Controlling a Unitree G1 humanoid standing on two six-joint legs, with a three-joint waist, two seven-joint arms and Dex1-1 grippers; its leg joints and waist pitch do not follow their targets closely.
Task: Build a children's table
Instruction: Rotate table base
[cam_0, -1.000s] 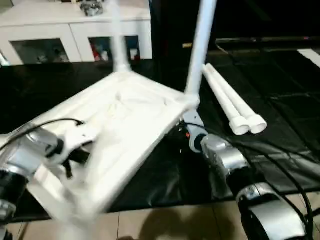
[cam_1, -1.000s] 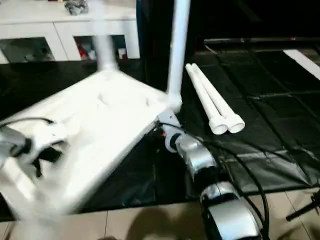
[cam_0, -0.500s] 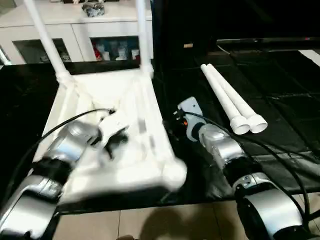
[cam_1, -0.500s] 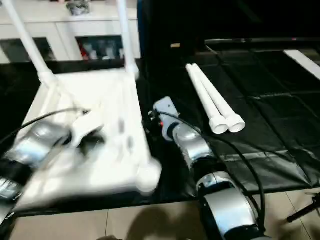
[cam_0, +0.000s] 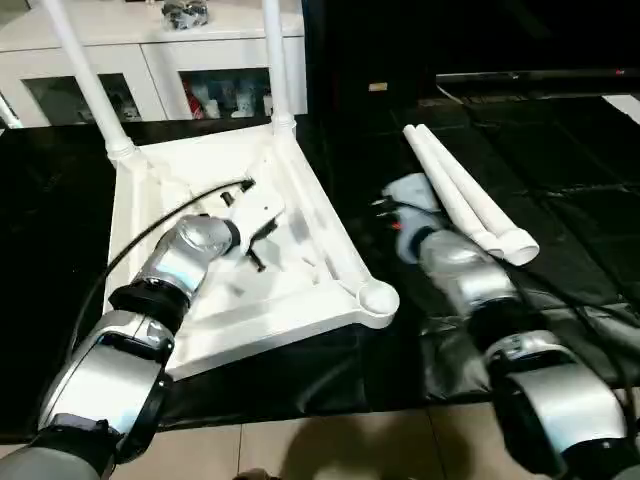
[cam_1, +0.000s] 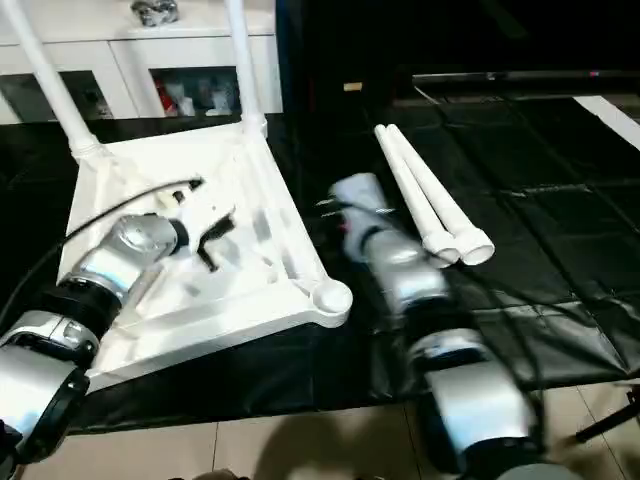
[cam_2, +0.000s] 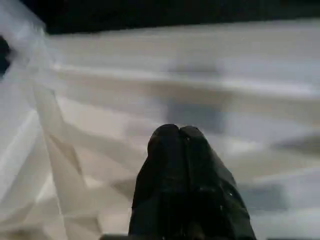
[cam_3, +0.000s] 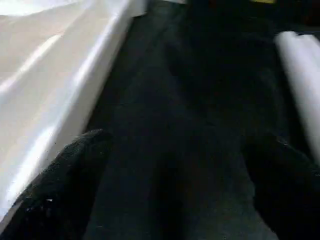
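Table top: upside down, left of centre on the black mat, ribs up.
Fitted: two legs stand in your far sockets.
Left: two loose legs, right of centre; near socket empty.
Left gripper: pinched closed, empty, over the ribs.
Right gripper: spread wide, empty, between top and loose legs.

White glass-door cabinet, black table mat.
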